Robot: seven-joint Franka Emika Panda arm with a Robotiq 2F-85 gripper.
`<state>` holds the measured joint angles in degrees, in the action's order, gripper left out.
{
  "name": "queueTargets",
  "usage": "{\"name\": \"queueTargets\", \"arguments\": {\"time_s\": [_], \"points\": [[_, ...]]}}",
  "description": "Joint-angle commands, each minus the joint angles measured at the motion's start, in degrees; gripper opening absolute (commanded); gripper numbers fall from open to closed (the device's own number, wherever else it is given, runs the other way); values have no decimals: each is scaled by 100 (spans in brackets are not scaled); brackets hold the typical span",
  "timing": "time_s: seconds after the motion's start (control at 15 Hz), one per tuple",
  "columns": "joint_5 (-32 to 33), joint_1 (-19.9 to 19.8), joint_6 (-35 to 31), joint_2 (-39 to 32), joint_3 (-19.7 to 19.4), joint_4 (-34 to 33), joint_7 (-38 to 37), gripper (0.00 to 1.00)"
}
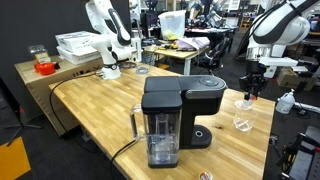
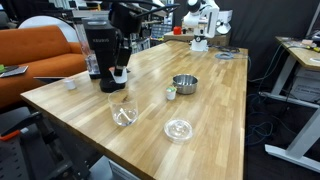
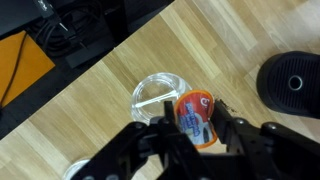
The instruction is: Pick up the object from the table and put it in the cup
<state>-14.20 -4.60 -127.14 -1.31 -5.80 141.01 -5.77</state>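
Observation:
My gripper (image 3: 190, 125) is shut on a small orange-rimmed coffee pod with a blue, white and red label, held upright between the fingers. The small clear cup (image 3: 155, 96) stands on the wooden table just below and beside the pod, not touching it. In an exterior view the gripper (image 2: 118, 76) hangs a little above the cup (image 2: 124, 113). The gripper also shows in an exterior view (image 1: 251, 92) at the table's right end.
The black coffee machine (image 1: 170, 112) with its tall clear tank stands close by; its black part shows in the wrist view (image 3: 291, 86). A metal bowl (image 2: 184, 83), a small green object (image 2: 170, 92) and a flat clear dish (image 2: 178, 129) lie on the table (image 2: 215, 100).

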Motion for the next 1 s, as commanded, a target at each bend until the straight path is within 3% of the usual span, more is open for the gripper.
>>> {"name": "queueTargets", "arguments": {"time_s": [0.0,0.93], "points": [[-47,-69,-335,-5,-29,150,-134,19],[-543,-117,-757,-680,-33,-109,17,23]]}}
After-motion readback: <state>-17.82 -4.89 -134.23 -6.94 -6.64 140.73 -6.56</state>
